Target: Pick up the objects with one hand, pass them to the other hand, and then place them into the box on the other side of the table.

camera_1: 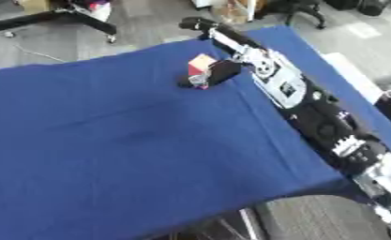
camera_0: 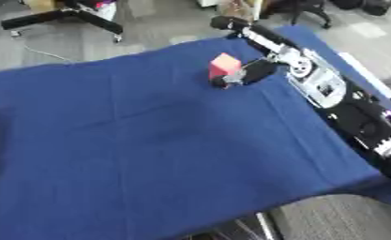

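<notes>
Pickup looks underway: right hand (camera_0: 251,72) holds its fingers open by the pink block (camera_0: 224,64) near its fingertips, so lifting toward the unseen left hand should follow.

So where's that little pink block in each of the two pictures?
Left eye view: the pink block sits above centre, a little right of the middle, on the blue table.
Right eye view: the same block shows close to the middle, in the upper part.
Shared landmark: in both views the robot's right hand is still above the block, on its right side.
</notes>
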